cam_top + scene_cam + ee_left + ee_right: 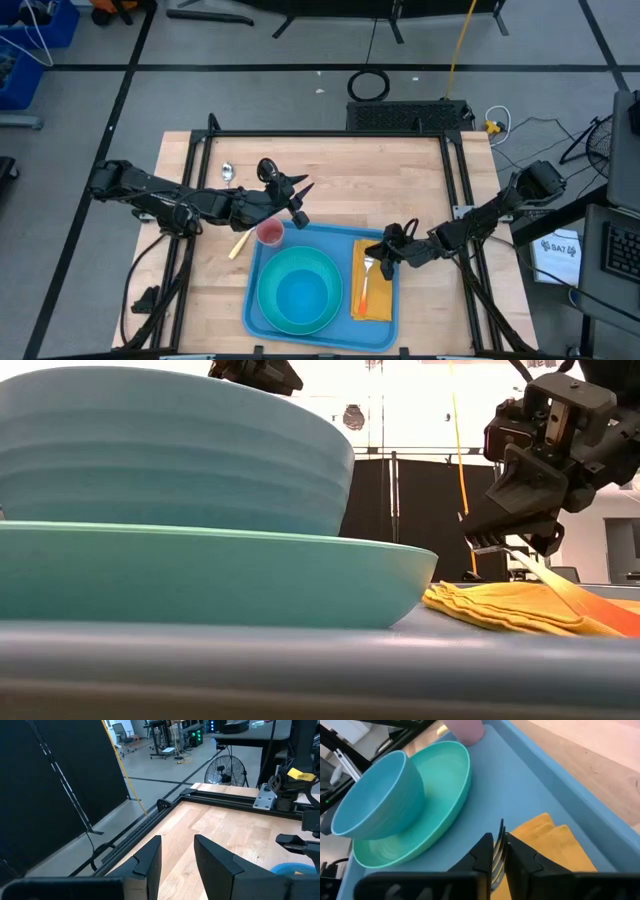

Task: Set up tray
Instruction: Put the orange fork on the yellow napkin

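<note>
The blue tray (330,238) lies at the table's near edge. On it stand a teal plate (300,255) with a blue bowl (303,295) in it, a pink cup (269,234) in the far left corner, and a folded yellow napkin (380,300) on the right. My right gripper (375,258) is over the napkin's far end, shut on a fork (364,290) with an orange handle. My left gripper (303,200) hovers open above the bare table just beyond the cup, and its wrist view shows its fingers (150,860) apart. My right gripper (499,850) pinches the fork's metal tine end (501,832) between its two fingers, the tines sticking out past the fingertips. The fingers come from above, slanting in from the table's right. The orange handle (580,600) slopes down over the napkin (500,605); its end is over the napkin's near part.
A metal spoon (228,172) lies on the table near the far left. A yellow-handled utensil (238,245) lies beside the tray's left rim. Bare wood stretches across the table's far half. A black frame rail (330,133) borders the table.
</note>
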Motion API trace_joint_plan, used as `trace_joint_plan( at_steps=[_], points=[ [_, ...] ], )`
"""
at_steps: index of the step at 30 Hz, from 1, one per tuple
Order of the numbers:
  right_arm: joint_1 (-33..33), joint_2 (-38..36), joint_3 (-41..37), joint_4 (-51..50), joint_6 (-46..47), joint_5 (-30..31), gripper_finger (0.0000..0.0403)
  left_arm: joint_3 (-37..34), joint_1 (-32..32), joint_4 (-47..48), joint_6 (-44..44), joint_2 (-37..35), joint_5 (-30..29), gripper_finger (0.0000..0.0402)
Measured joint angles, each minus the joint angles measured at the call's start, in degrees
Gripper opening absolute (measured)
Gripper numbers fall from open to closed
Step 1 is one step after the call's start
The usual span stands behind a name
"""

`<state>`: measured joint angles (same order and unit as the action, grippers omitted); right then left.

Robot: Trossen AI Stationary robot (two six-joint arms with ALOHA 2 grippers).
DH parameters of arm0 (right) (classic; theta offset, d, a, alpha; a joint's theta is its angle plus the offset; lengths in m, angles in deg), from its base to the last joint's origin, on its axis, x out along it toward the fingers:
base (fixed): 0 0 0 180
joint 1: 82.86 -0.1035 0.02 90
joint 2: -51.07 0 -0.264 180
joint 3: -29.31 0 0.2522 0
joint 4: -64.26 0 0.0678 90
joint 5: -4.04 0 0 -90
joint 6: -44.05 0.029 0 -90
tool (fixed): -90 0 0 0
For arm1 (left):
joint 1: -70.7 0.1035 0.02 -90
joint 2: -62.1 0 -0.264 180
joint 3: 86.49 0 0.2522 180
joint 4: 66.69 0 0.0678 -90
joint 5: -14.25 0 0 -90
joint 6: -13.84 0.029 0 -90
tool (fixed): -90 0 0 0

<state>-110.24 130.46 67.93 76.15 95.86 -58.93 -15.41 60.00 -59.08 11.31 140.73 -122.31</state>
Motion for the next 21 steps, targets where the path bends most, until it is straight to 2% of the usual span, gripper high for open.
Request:
trace_joint_plan(
  at_steps=[21],
  points=[
    [2.63,0.02,0.0,2.31,-3.44,-0.05,0.0095,0.0,0.04,0.02,-0.78,0.02,-0.02,0.0122]
  ],
)
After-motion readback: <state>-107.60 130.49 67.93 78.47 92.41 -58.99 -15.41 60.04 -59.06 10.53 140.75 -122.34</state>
